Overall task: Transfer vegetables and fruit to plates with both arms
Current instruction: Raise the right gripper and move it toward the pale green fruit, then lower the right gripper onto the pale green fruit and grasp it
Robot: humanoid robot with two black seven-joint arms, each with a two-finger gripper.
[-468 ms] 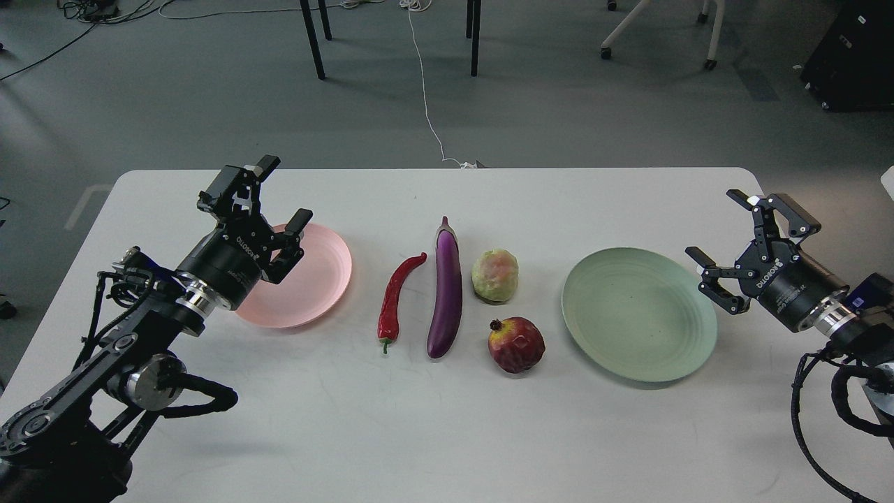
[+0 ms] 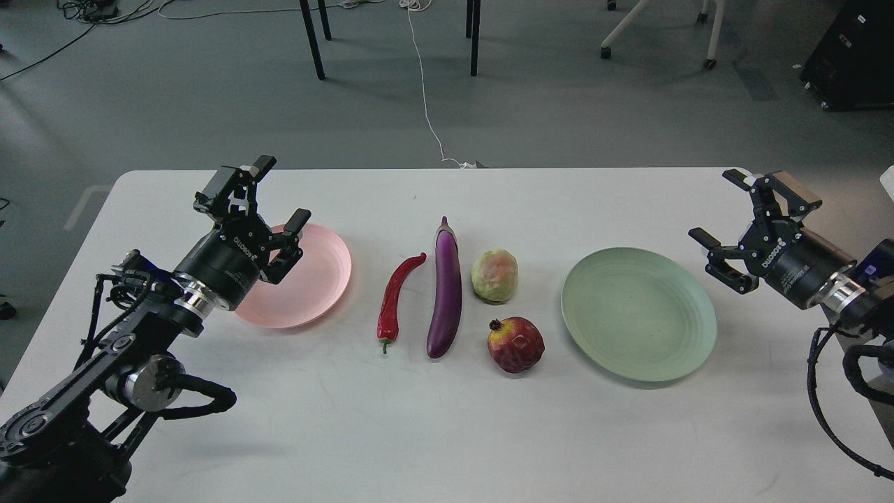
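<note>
A red chili pepper (image 2: 395, 296) and a long purple eggplant (image 2: 447, 285) lie side by side at the table's middle. A bumpy yellow-green fruit (image 2: 495, 275) sits right of the eggplant, with a red pomegranate (image 2: 516, 344) in front of it. A pink plate (image 2: 307, 274) lies at the left and a green plate (image 2: 638, 313) at the right; both are empty. My left gripper (image 2: 281, 192) is open and empty above the pink plate's left part. My right gripper (image 2: 719, 207) is open and empty, raised past the green plate's right edge.
The white table (image 2: 447, 433) has rounded far corners. Behind it on the grey floor are black table legs (image 2: 313, 38), a white cable (image 2: 424, 84) and a chair base (image 2: 656, 28).
</note>
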